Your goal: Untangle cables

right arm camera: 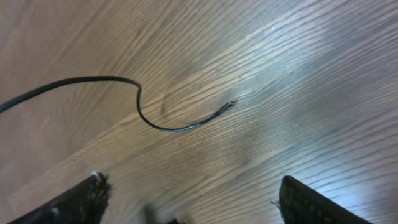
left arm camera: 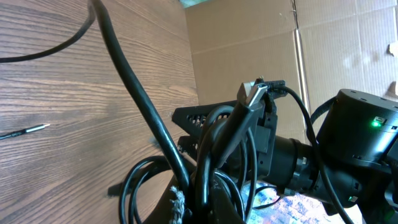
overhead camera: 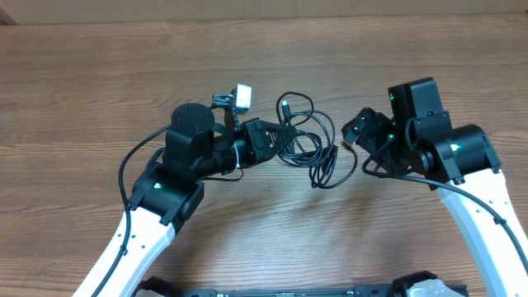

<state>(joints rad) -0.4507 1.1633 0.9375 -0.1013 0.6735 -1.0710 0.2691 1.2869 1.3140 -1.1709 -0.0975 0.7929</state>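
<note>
Two sets of jaws face each other across the cables (overhead camera: 299,139), which hang in loose black loops in the air between them.

The left jaws, at the tip of the left arm (overhead camera: 186,153), are pressed together and pinch a bunch of strands at the tangle's near edge. In the left wrist view the strands hang from the jaws in loose, wide loops. Ahead and to one side, a silver-tipped cable end hangs in the air above the wood. Farther off stands a cardboard wall (left arm camera: 280,50).

The right jaws, on the right arm (overhead camera: 458,153), are spread wide and hold nothing. Their two dark fingers (right arm camera: 68,202) sit at the lower corners of the right wrist view with bare wood between them. Just ahead of the gap hangs a loose cable end (right arm camera: 87,78), a thin black line that bends once and stops at a small tip, touching neither finger. From overhead these jaws sit just beside the loops' far edge.
</note>
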